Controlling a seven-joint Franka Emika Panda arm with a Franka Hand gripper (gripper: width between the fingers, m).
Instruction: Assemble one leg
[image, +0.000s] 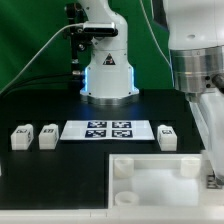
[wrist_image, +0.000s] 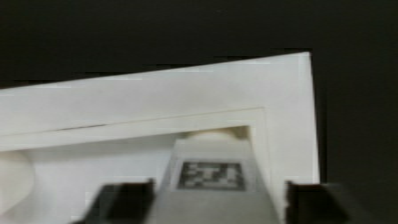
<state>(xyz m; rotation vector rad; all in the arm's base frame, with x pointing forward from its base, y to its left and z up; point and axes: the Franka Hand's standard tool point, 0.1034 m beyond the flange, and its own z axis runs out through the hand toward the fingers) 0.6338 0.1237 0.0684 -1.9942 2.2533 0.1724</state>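
In the wrist view, a leg (wrist_image: 215, 170), a white block with a black-and-white tag on one side, sits at a corner of the large white tray-like part (wrist_image: 107, 115). My gripper (wrist_image: 217, 197) is closed on the leg, with a dark finger (wrist_image: 125, 202) on each side. In the exterior view the arm (image: 205, 110) reaches down over the tray part's (image: 160, 190) corner at the exterior view's right; the jaws are hard to make out there. Three more legs lie on the table: two (image: 22, 136) (image: 47, 135) at that view's left and one (image: 167, 137) right of the middle.
The marker board (image: 108, 130) lies between the loose legs, in front of the robot base (image: 106, 75). The tray part has raised corner sockets (image: 122, 168). A green backdrop stands behind the black table.
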